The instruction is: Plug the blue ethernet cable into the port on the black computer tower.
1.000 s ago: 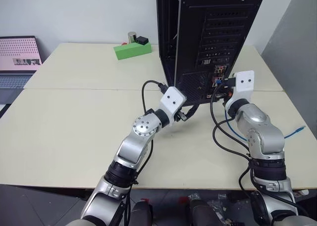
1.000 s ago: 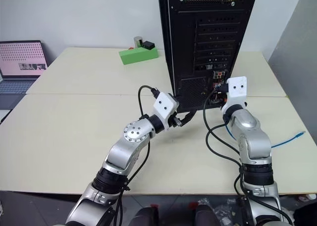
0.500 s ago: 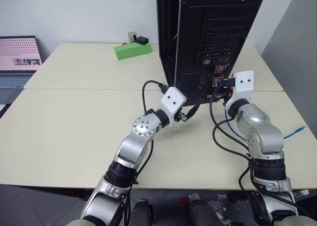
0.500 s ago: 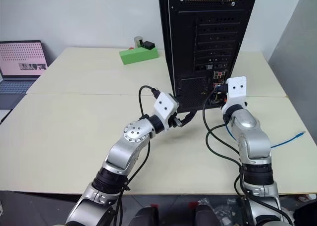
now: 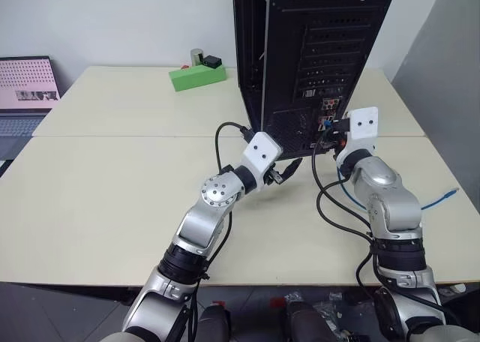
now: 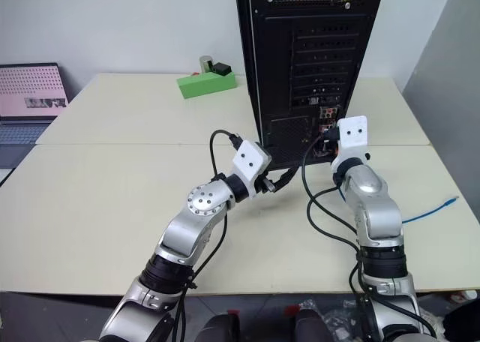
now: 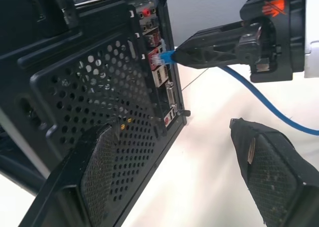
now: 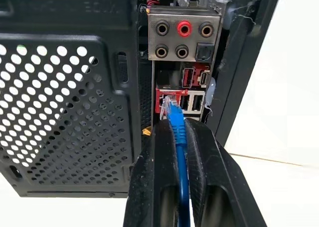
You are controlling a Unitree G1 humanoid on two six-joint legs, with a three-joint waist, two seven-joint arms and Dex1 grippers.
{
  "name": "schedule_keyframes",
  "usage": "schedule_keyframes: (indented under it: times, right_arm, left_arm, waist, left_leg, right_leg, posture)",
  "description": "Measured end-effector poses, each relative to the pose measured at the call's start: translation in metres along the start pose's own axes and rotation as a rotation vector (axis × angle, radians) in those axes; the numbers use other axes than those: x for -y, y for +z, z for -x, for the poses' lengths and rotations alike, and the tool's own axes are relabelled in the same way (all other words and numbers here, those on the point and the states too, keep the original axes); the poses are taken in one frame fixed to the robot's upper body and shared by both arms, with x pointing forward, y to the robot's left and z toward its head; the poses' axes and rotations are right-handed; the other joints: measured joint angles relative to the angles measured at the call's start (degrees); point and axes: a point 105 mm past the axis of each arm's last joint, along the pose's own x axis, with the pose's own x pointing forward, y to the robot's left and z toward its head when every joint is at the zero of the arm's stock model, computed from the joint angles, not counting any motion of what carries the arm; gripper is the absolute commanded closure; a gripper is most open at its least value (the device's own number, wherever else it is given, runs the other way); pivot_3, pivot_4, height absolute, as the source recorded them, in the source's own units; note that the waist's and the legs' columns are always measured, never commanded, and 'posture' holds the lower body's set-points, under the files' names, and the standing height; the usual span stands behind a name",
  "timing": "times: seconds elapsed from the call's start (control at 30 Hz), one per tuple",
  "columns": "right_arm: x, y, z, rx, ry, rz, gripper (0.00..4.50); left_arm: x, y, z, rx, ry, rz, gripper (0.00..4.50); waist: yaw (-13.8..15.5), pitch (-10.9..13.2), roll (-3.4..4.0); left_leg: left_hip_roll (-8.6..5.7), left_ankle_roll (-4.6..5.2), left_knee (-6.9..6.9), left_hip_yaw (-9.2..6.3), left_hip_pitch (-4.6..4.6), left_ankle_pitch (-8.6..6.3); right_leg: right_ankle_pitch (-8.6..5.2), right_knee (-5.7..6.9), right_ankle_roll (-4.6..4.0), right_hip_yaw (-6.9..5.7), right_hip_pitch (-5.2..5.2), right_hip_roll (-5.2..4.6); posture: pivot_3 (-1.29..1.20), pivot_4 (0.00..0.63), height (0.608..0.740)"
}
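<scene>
Blue ethernet cable [image 8: 178, 132] plug at black computer tower [image 8: 70, 87] port

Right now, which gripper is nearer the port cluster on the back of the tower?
Right. The right gripper is at the port cluster, shut on the blue ethernet cable with its plug at a port. The left gripper is open beside the black computer tower's lower mesh corner.

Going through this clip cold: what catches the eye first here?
The black computer tower standing tall at the table's far middle, its rear panel facing the robot. Then the right gripper, shut on the blue ethernet cable, holding its plug right at the tower's port cluster. The left gripper hangs open beside the mesh panel.
</scene>
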Motion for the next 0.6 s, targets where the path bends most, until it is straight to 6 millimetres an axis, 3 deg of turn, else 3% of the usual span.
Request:
schedule_keyframes:
  times: [0.6]
  right_arm:
    - [-0.0033,0.0016,-0.0034,-0.014,-0.030,-0.123,4.50]
  left_arm:
    - [0.0010,0.0005,-0.0006,0.003,-0.001,0.004,0.76]
  waist:
    - [-0.19,0.00,0.00]
  left_leg:
    - [0.00,0.00,-0.02,0.01,-0.02,0.00]
  right_leg:
    - [0.00,-0.04,0.00,0.01,-0.01,0.00]
  posture:
    - [0.00,0.150,0.740]
